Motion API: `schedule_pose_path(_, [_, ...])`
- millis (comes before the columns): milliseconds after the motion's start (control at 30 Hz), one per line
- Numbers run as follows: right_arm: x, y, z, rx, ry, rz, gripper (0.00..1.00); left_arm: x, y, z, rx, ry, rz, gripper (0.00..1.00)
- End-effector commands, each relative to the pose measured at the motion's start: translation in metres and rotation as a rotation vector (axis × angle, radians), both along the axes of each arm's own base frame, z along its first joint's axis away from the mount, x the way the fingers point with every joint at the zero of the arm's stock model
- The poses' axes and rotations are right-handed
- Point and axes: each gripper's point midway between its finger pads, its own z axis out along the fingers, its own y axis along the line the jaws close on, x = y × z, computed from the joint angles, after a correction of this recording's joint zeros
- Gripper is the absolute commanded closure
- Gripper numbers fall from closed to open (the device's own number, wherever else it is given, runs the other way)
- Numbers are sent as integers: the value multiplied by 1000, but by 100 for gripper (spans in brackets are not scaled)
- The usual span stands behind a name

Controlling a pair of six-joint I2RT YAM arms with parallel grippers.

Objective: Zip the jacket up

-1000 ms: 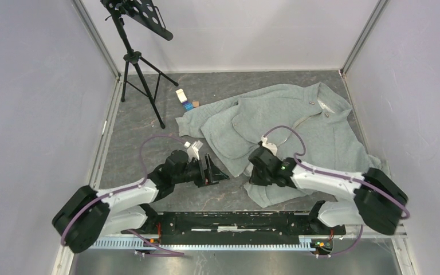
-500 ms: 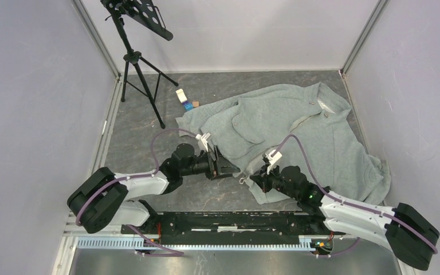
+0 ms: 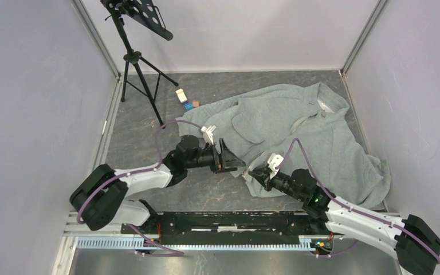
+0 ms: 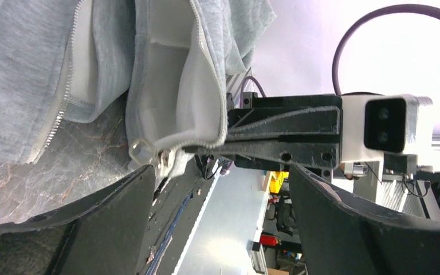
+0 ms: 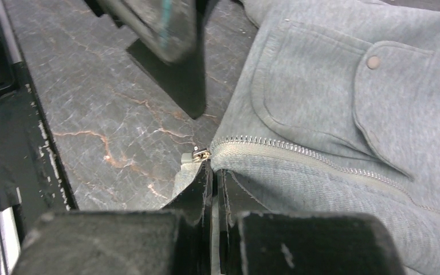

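The grey-green fleece jacket (image 3: 321,137) lies spread at the middle and right of the table, front up and unzipped. My right gripper (image 3: 256,173) is shut on its bottom hem corner, right by the pale zipper's lower end. In the right wrist view the fingers (image 5: 203,186) pinch the hem just below the metal slider (image 5: 201,153). My left gripper (image 3: 233,161) is wide open just left of that corner. In the left wrist view the slider (image 4: 163,158) hangs near the left finger (image 4: 63,229), and no fabric lies between the fingers.
A black music-stand tripod (image 3: 140,63) stands at the back left. A small white box (image 3: 181,95) and a blue item (image 3: 188,106) lie by the jacket's far left sleeve. Grey walls enclose the table; a black rail (image 3: 229,220) runs along the near edge.
My right gripper has risen, keeping hold of the hem corner. My left gripper has moved right and farther back, up beside that corner.
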Motion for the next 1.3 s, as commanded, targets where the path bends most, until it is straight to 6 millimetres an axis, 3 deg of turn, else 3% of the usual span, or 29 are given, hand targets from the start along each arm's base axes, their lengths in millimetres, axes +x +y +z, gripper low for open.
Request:
schedule_pose_path(0, [-14,14,19,45,-62,121,100,-2,-20,22,-58,-78,-135,8])
schedule_pose_path(300, [-9,-3,28,111,-65,23,100,-13,-36,46,-239,-177,-292,8])
schedule_pose_path(533, [-3,-10,31,109,-73,-26,100,-24,-48,46,-405,-31,-327,14])
schedule_pose_path(633, [-6,-8,38,124,-77,-8,99,-23,-49,28,-378,6,-295,16])
schedule_pose_path(767, [-6,-8,36,109,-71,-7,99,-25,-48,25,-350,-11,-277,16])
schedule_pose_path(967, [-7,-7,40,126,-69,-5,99,-31,-44,4,-129,-56,-290,17])
schedule_pose_path(1133, [-19,3,44,116,-63,93,99,-37,-35,-4,8,-90,-333,18])
schedule_pose_path(1267, [-25,6,49,123,-73,129,99,-35,-32,-4,38,-111,-324,8])
